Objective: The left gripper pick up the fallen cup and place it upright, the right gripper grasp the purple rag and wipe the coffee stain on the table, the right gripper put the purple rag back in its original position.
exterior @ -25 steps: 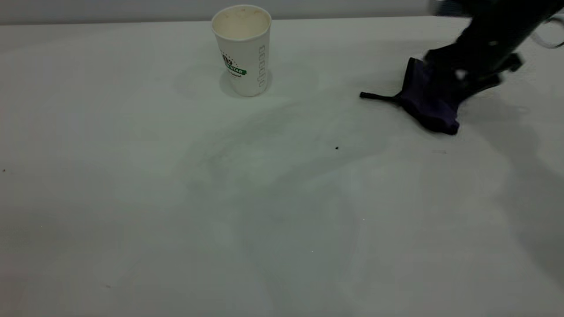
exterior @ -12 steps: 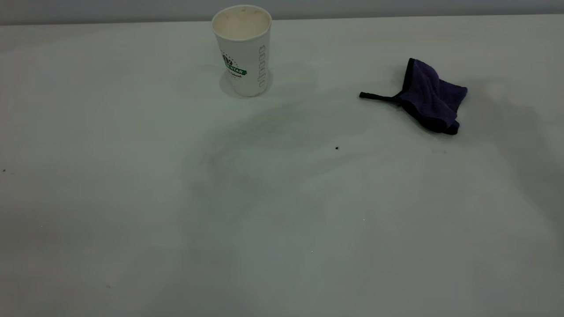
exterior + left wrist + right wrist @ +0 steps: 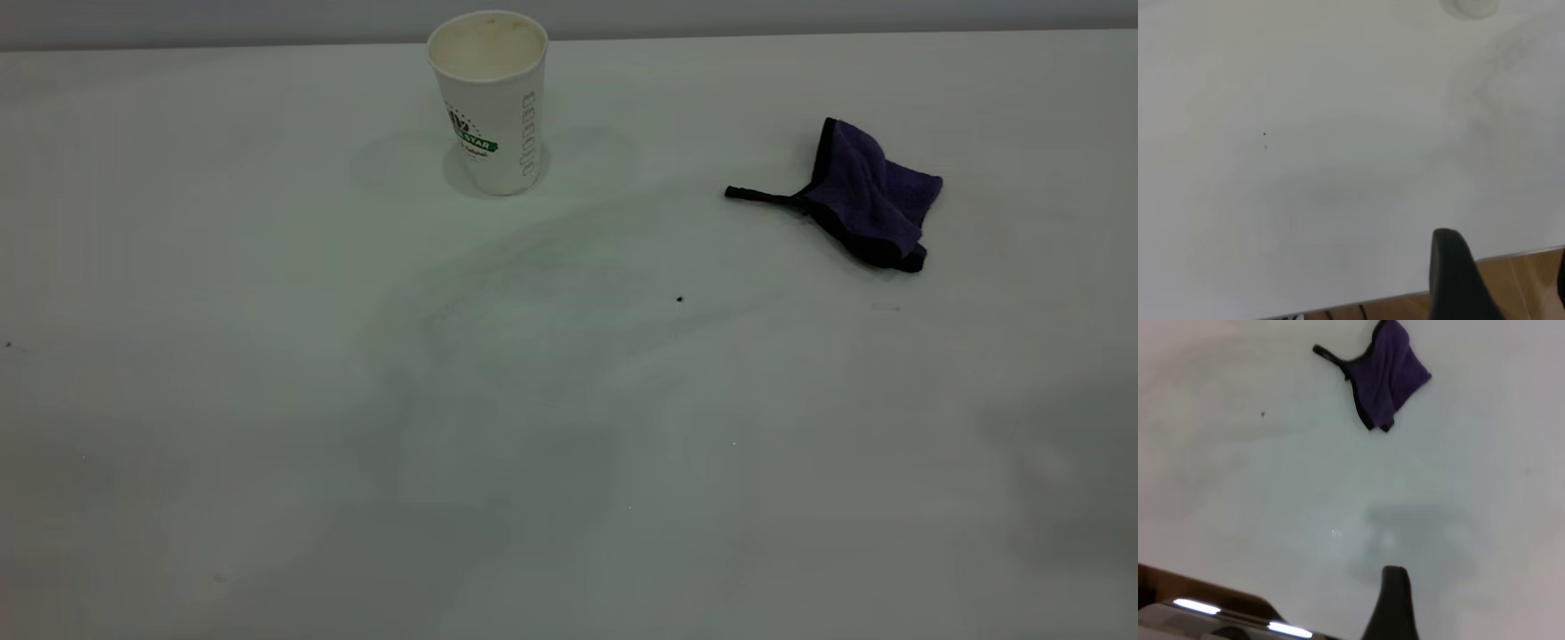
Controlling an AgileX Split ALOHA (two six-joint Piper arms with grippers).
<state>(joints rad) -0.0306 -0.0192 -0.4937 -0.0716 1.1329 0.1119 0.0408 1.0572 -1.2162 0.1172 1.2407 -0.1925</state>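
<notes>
A: Where's yr left gripper?
B: Over the table edge, well apart from everything. One black finger shows, touching nothing. It's mostly open.
A: Right gripper?
B: Same, one finger seen, holding nothing, spread unclear.
A: Cup?
B: Upright at the far side, mouth up.
A: Purple rag?
B: Crumpled on the table to the cup's right, strap pointing toward the cup. Tiny black speck between them, nearer you.

Bare test-bench or lab setup: broad plain white-grey surface fills the frame, blank grey wall strip along top edge, wood-tone floor past the edge, lower right.
</notes>
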